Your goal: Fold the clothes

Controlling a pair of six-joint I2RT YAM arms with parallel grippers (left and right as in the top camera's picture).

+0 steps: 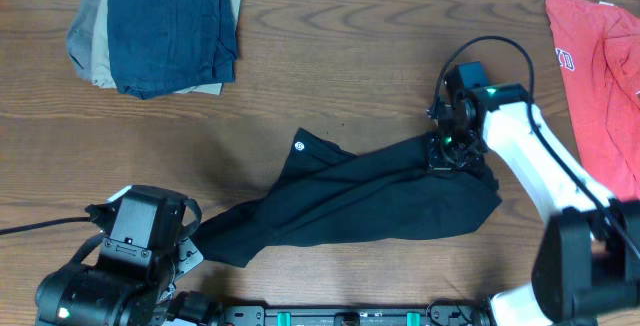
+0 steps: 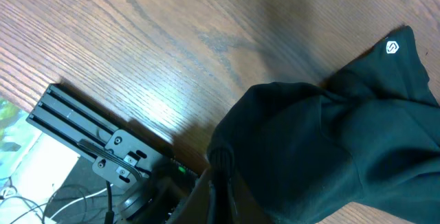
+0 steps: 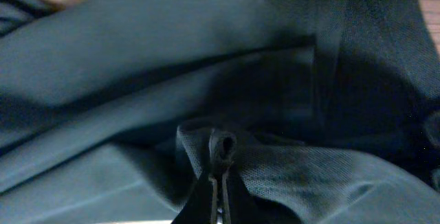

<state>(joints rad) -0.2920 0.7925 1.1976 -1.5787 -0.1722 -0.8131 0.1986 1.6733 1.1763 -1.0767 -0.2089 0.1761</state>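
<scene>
Black soft thin fabric with a short sleeve and a small white round logo mark (image 1: 301, 146): this T-shirt (image 1: 370, 196) lies crumpled on the brown wood-grain worktop (image 1: 330, 76), about the middle of it. It is drawn out into a long slanted band. The logo mark sits on the shirt's far left corner, which lies flat on the wood.

At the shirt's narrow near-left end, the left pincer (image 2: 220, 161) is closed on the cloth. In the left wrist view its dark fingertips press together at a bunched edge, and the fabric billows out to the right of them. At the shirt's far right end, the right pincer (image 3: 222, 145) is likewise clamped on the cloth. In the right wrist view its two fingers meet with no gap, and a small ridge of fabric puckers around their tips. The white right arm (image 1: 540, 166) slants away from the shirt's right end toward the near right corner.

Well to the far left of the shirt sits a stack of folded dark blue, tan and grey garments (image 1: 160, 31). Well to the shirt's right, a red T-shirt (image 1: 600, 76) lies spread at the worktop's edge. Just on the near side of the shirt runs a black metal rail (image 1: 350, 316).
</scene>
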